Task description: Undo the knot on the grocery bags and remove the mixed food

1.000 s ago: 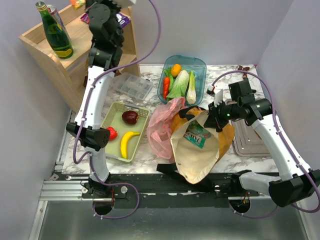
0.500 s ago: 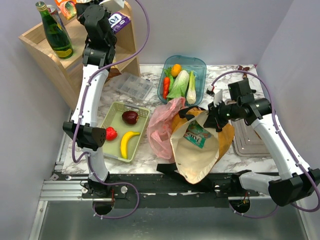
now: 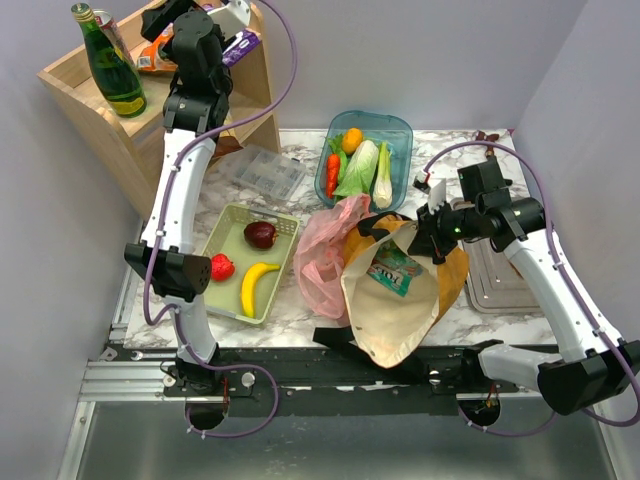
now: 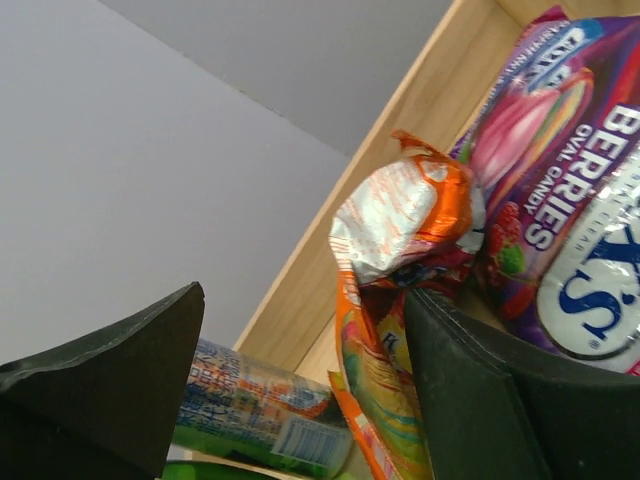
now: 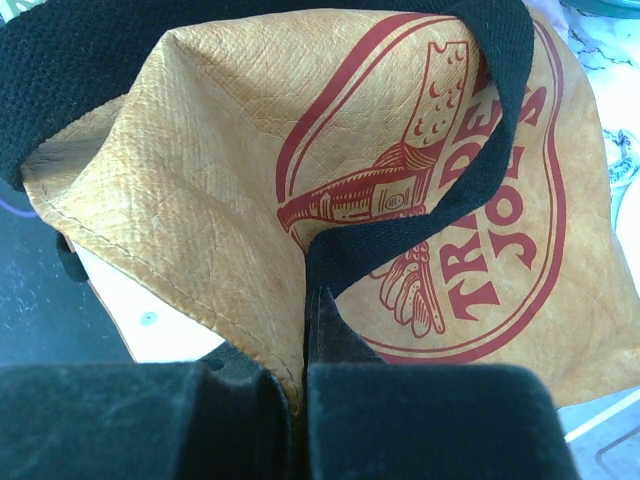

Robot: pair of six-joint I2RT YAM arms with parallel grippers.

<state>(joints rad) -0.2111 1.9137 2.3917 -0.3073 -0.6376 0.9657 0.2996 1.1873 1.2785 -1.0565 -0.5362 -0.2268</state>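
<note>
My left gripper is up at the wooden shelf, and in the left wrist view it stands open. An orange snack packet leans against the inside of its right finger; from above the packet lies on the shelf. My right gripper is shut on the mustard tote's rim where the black strap meets it. The tote gapes open with a teal packet inside. The pink plastic bag lies slack beside it; its knot does not show.
A blue tub holds leafy greens, a carrot and an orange. The green tray holds a banana, a dark red fruit and a red fruit. A green bottle and a purple packet are on the shelf. A grey tray lies right.
The left gripper carried the orange packet onto the shelf, then opened and let it go. The right arm has not moved.
</note>
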